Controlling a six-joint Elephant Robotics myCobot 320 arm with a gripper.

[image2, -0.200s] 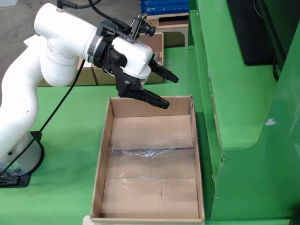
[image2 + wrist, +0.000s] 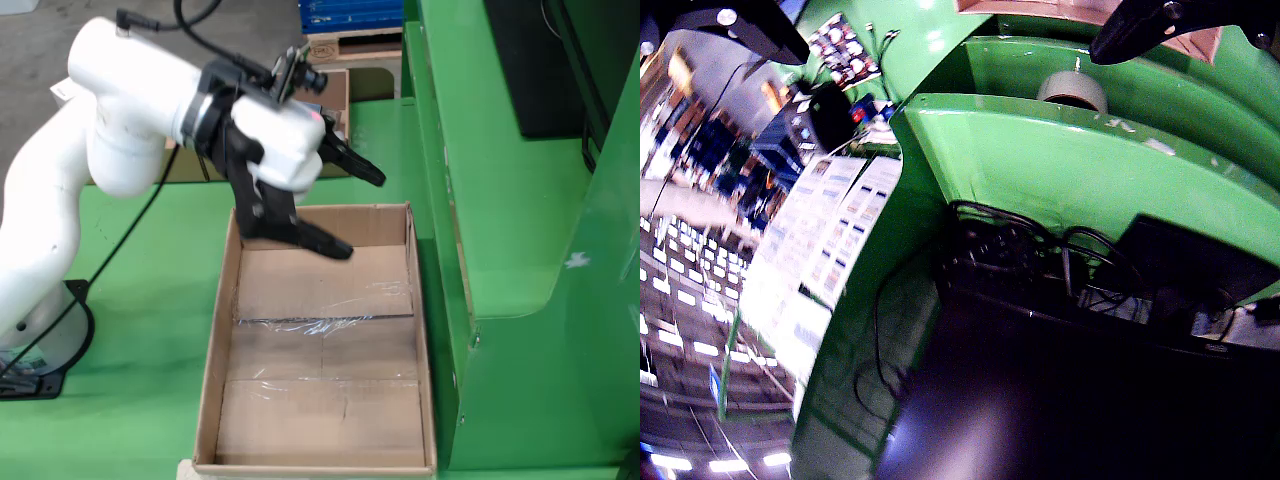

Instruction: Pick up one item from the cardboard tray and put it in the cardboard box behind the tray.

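Note:
In the fixed view a shallow open cardboard tray (image 2: 222, 330) lies on the green floor. Its floor shows only bare cardboard and strips of clear tape. My gripper (image 2: 350, 208) hangs above the tray's far end, turned sideways, with its black fingers (image 2: 325, 243) spread wide and nothing between them. A second piece of cardboard (image 2: 338, 88) shows behind the arm, mostly hidden. In the gripper view the two black fingertips (image 2: 1155, 25) stand apart at the top corners, and a cardboard edge (image 2: 1040, 8) shows between them.
A green bench wall (image 2: 450, 250) runs close along the tray's right side. The white arm and its base (image 2: 40, 350) stand left of the tray. The gripper view shows a tape roll (image 2: 1072, 90), tangled black cables (image 2: 1010, 245) and a dark screen (image 2: 1090, 400).

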